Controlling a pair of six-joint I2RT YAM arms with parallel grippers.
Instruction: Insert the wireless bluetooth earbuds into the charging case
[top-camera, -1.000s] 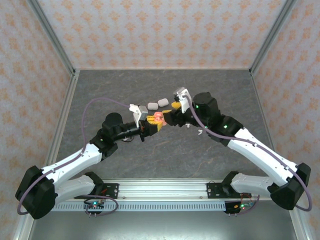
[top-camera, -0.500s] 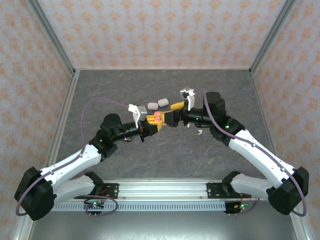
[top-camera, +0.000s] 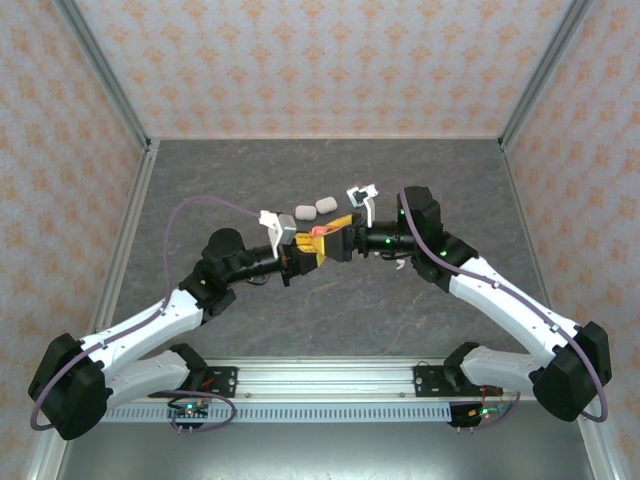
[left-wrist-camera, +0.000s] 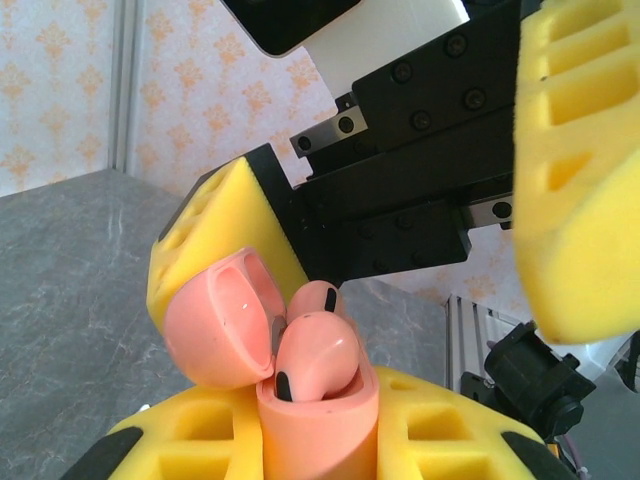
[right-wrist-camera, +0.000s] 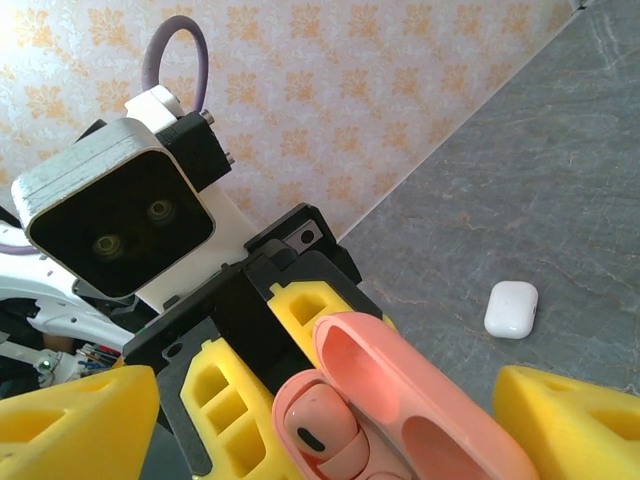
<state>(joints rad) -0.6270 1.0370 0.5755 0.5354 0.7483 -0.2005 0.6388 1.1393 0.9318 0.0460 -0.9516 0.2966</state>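
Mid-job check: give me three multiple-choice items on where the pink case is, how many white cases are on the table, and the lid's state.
1. The glossy pink plastic charging case is: A) clamped in the left gripper; B) lying on the table; C) resting on the metal rail.
2. Small white rounded cases on the grey stone-patterned table: A) one; B) two; C) four.
3. The pink case's hinged lid is: A) shut; B) open; C) detached.
Answers: 1A, yellow fingers flank its base; 2B, a pair lies behind the grippers; 3B, it is swung back, exposing a pink earbud.
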